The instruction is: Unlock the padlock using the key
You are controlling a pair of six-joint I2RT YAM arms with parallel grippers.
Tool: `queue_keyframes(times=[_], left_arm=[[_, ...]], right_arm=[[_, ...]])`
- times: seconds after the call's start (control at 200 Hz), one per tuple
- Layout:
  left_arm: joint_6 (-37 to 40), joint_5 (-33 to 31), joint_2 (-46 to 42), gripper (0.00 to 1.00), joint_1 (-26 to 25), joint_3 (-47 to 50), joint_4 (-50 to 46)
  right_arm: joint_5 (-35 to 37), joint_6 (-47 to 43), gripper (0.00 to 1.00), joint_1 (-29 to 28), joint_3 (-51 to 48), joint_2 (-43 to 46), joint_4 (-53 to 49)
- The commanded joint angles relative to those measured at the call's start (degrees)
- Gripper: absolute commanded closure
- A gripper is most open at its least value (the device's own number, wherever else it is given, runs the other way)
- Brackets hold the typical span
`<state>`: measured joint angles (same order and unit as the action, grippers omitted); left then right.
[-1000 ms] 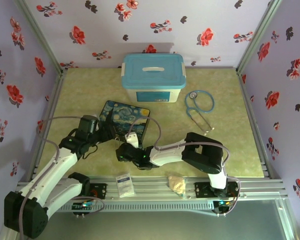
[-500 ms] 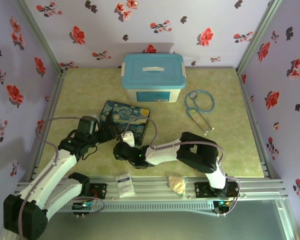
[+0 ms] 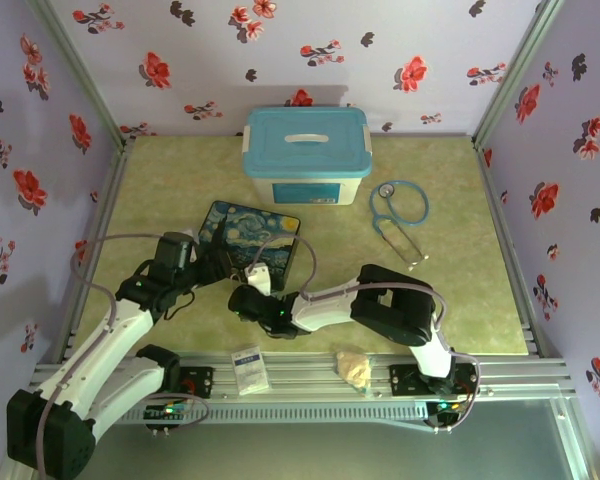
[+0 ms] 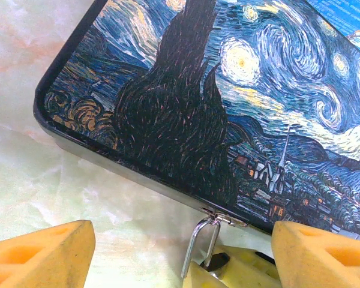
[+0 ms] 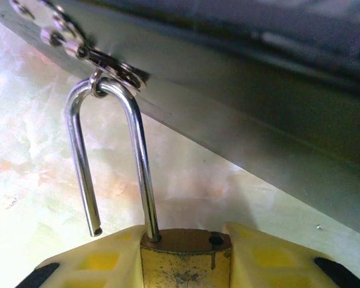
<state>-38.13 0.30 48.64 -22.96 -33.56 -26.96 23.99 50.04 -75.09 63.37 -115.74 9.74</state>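
Right gripper has closed from spread to pinching the padlock body; the padlock hangs from the starry-night box clasp — one shackle leg out, so apparently unlocked. Left gripper spread, flanking it.

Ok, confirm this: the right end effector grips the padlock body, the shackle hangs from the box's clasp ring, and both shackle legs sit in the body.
Wrong on the legs: the right wrist view shows one shackle leg in the padlock body, the other ending free outside it. The right end effector grips the body and the shackle hangs from the clasp ring.
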Motion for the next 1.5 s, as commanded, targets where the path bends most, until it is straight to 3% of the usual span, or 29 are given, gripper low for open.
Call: queue_keyframes(times=[0.0,0.21,0.325,0.74,0.855,1.18,1.325,1.495], left_arm=[[2.16,-0.59,-0.67,0.22,0.39,-0.69,0.11],[3.20,-1.28,1.00,0.21,0.57,-2.23,-0.31],[2.55,1.66,2.09,0.24,0.33,-0.99,2.12],[-1.86,3.15,7.10,0.28,-8.39,4.17,14.46],[-2.37,0.38,9.37,0.28,-10.99,3.42,15.67],[1.81,-7.85,14.00,0.22,-10.69,1.31,16.52],[3.56,-8.12,18.74,0.17,-9.52,0.89,21.69],[5.06,-8.92,24.11,0.19,-9.21,-1.38,23.22]], right_arm=[[-0.44,2.07,0.68,0.17,-3.55,0.10,0.23],[2.00,3.95,0.71,0.15,-10.93,5.07,1.55],[3.19,6.61,0.71,0.20,-16.86,8.77,3.31],[8.50,12.45,0.71,0.34,-31.20,19.47,7.80],[8.44,14.59,0.71,0.28,-31.18,18.48,11.02],[11.20,24.33,0.71,0.20,-31.50,11.80,23.36],[11.73,25.19,0.72,0.04,-31.98,9.68,27.62],[12.80,27.71,0.73,-0.68,-32.20,7.53,30.60]])
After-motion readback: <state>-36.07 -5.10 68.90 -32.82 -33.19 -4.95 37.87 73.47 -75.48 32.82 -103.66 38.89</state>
